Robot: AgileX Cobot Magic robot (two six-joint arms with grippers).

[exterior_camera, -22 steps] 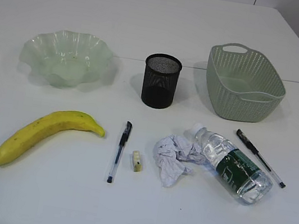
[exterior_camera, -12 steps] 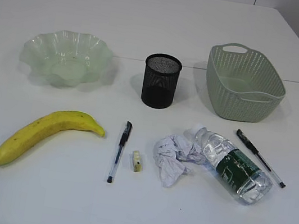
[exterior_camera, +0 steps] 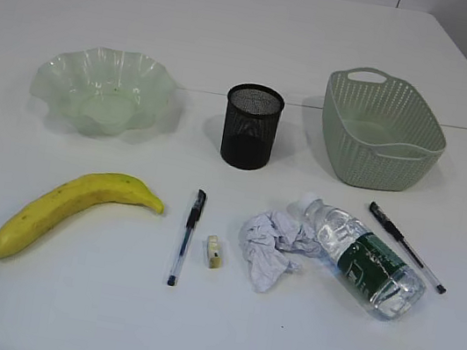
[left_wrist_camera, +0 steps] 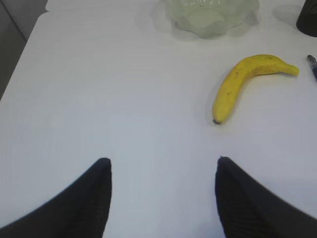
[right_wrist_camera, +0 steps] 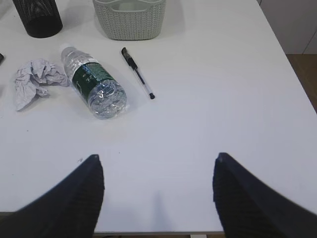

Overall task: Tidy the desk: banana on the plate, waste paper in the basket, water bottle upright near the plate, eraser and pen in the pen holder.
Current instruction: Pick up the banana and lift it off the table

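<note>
Nothing had moved since the earlier frames; every item lay where it had been.

Exterior view, taking the holder (exterior_camera: 251, 127) as landmark: it stood upright at the middle of the desk (exterior_camera: 209, 331), beyond the loose items. The plate (exterior_camera: 103, 90) sat well to its left, the basket (exterior_camera: 380, 127) well to its right, both empty. Nearer the camera and left of the holder lay the banana (exterior_camera: 76, 211). Just nearer than the holder lay a pen (exterior_camera: 186, 236), with the eraser (exterior_camera: 215, 251) just beside it. To the right of those was the paper (exterior_camera: 271, 248), touching the cap end of the bottle (exterior_camera: 361, 257), which lay on its side. A second pen (exterior_camera: 406, 247) lay just beyond the bottle, below the basket. The bottle's dark green label carried print too small to read. No arm showed, and nothing blocked any item.

Left wrist view: the left gripper (left_wrist_camera: 163, 171) hovered wide over bare desk, holding nothing. The banana lay ahead to the right, the plate beyond it, the holder's edge at the top right corner.

Right wrist view: the right gripper (right_wrist_camera: 157, 166) also stood wide and empty above bare desk. The bottle, paper and second pen lay ahead, the holder and basket beyond them.
</note>
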